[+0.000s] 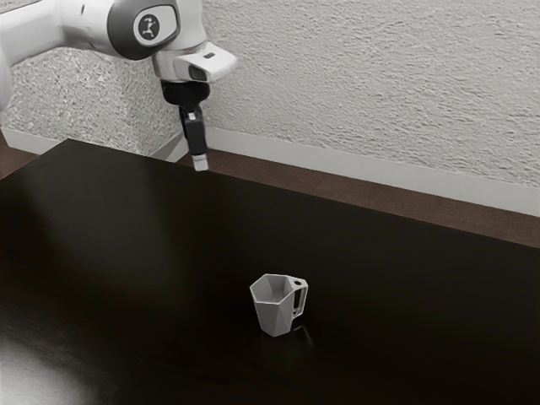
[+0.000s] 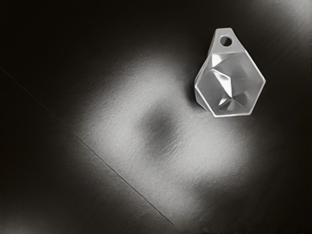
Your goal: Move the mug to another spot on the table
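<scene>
Nothing looks done yet — the mug (image 1: 278, 304) stands upright, untouched, on the tabletop (image 1: 126, 253), around five o'clock from the gripper (image 1: 200, 164), which hangs well apart, its opening impossible to tell — reach, grasp and move all remain.

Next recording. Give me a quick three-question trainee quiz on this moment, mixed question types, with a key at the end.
1. True or false: the mug stands upright on the table.
2. Where is the claw? A) clamped on the mug's rim; B) up in the air, apart from the mug, toward the exterior view's left of it; C) lying flat on the tabletop.
3. Fill in: in the exterior view, the mug's handle points toward the view's ____.
Key: 1 true; 2 B; 3 right.
</scene>
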Tool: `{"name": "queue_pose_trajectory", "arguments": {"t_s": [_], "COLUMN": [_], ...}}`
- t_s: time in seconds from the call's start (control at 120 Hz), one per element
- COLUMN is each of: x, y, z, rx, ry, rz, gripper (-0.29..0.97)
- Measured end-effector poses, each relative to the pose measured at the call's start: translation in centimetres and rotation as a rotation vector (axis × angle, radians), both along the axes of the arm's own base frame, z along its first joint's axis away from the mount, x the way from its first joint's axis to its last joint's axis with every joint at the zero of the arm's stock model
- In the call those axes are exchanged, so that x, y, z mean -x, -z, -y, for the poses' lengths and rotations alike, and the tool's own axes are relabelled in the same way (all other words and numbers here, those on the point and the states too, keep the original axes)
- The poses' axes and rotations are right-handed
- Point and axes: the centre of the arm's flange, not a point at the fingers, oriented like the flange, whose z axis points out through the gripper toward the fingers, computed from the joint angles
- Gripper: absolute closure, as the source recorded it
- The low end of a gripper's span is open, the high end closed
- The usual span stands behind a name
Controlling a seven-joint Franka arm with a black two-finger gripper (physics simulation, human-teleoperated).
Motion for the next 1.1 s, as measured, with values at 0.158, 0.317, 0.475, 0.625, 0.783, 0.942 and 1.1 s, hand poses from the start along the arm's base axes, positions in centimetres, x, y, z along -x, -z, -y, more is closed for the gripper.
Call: {"name": "queue_pose_trajectory", "arguments": {"t_s": [0.158,0.317,0.475,0.625,0.783,0.942,1.1], "x": [-0.1,-0.3,-2.2,-3.2,-5.2,-6.7,-7.4], "y": [0.1,0.8,5.3,9.9,15.5,20.7,25.4], "z": [-0.1,0.7,7.5,10.8,12.4,14.4,15.3], "rx": [0.0,0.007,0.013,0.004,-0.002,-0.003,-0.004], "ry": [0.045,0.074,0.166,0.189,0.17,0.15,0.112], "rz": [-0.002,-0.014,-0.078,-0.134,-0.161,-0.184,-0.206], "gripper": [0.0,0.0,0.0,0.0,0.0,0.0,0.0]}}
